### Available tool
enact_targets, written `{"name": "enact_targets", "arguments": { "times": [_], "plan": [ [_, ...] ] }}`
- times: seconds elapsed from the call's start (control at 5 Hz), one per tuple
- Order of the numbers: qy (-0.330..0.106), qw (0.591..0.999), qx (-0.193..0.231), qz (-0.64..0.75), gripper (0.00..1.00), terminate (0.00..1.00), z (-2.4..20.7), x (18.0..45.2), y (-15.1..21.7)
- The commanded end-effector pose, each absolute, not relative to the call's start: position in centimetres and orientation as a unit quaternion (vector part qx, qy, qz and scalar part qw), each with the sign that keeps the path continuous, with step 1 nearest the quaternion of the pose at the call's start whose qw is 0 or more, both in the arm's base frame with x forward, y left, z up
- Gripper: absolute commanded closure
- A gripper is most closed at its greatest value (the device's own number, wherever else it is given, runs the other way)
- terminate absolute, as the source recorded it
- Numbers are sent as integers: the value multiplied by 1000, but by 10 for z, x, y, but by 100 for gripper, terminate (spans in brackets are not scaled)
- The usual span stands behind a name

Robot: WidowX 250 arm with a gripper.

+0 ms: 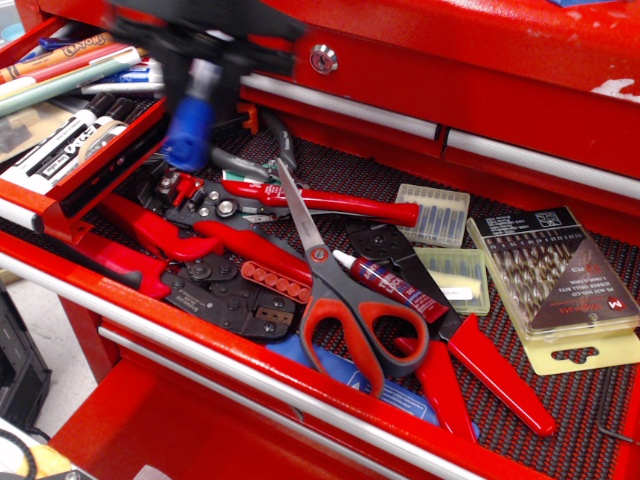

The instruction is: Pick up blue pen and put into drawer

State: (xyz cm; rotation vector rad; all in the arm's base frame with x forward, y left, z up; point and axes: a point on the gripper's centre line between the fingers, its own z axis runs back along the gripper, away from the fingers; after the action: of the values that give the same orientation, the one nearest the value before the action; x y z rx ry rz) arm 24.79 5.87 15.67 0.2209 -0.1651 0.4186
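Note:
My gripper (205, 62) is a dark motion blur at the top left, shut on the blue pen (188, 128). The pen hangs nearly upright, its big blue cap at the bottom and its pale barrel running up into the jaws. It is in the air over the right side wall of the small red drawer (118, 152), which stands open at the left with a silver front rail. Inside the drawer lie several markers and crayons. The blur hides the fingers' exact shape.
The wide red drawer (590, 420) with black mesh mat holds orange-handled scissors (345, 295), a red-labelled tube (392, 284), red pliers (330, 203), crimpers (215, 275) and clear drill-bit cases (555, 270). A lock (322, 59) sits on the cabinet front.

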Motion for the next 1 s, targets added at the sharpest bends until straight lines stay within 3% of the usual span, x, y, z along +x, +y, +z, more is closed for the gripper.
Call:
{"name": "enact_targets", "arguments": {
  "times": [0.0, 0.4, 0.6, 0.8],
  "plan": [
    [-122, 984, 100, 87, 100, 0, 162, 257, 124],
    [-129, 985, 101, 55, 100, 0, 153, 255, 177],
    [-118, 989, 76, 38, 0, 0, 147, 260, 195],
    [-118, 989, 76, 38, 0, 0, 147, 260, 195]
  ]
}}
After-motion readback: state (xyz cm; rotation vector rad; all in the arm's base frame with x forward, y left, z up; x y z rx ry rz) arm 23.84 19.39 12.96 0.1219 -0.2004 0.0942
